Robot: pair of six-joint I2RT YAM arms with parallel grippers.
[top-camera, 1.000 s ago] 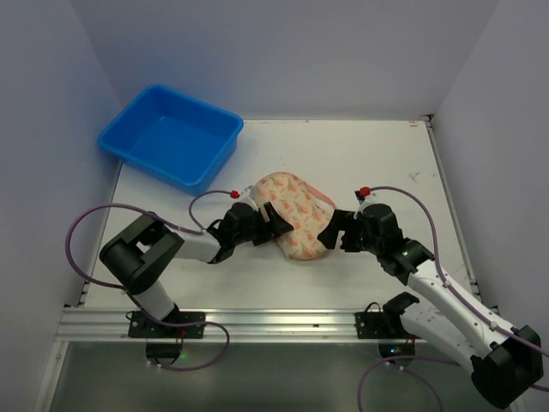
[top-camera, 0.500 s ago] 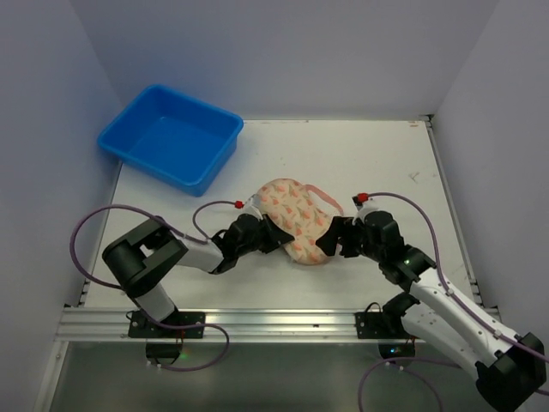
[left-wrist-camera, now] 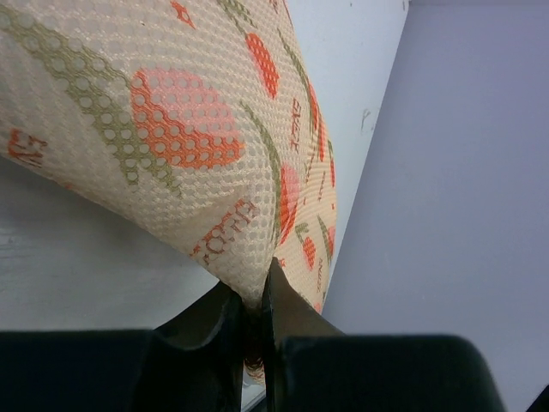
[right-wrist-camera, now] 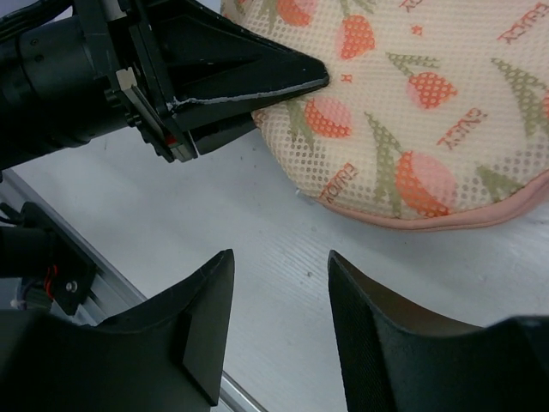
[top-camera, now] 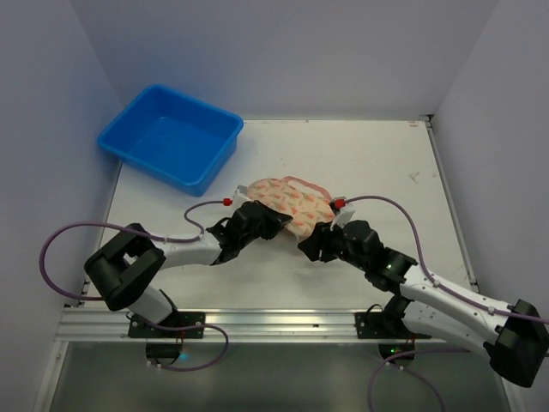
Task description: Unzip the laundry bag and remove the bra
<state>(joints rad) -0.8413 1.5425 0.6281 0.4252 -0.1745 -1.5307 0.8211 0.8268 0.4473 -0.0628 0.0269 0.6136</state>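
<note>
The laundry bag [top-camera: 287, 199] lay near the middle of the white table [top-camera: 377, 154], its floral mesh side up and its pink loop [top-camera: 300, 181] towards the far side. The blue tub [top-camera: 154, 167] sat well apart from it at the far left corner.

In the top view we saw the left gripper [top-camera: 281, 225] at the bag's near left edge. In the left wrist view its two fingers [left-wrist-camera: 287, 313] were pressed together on a fold of the printed mesh, which bunched into a point between them, so we took it to be pinching the bag [left-wrist-camera: 171, 129] itself.

The right gripper [top-camera: 313, 244] was raised well above the table just beside the bag's near right edge. In the right wrist view its fingers [right-wrist-camera: 206, 318] stood apart with only bare table in the gap, and nothing was gripped. Beyond them we saw the bag's rounded end [right-wrist-camera: 412, 103] with its pink edging [right-wrist-camera: 429, 219], apart from those fingers. The left gripper [right-wrist-camera: 316, 83] came in from the left, its tip against the fabric.

We could not tell from any view whether the zip was open.
</note>
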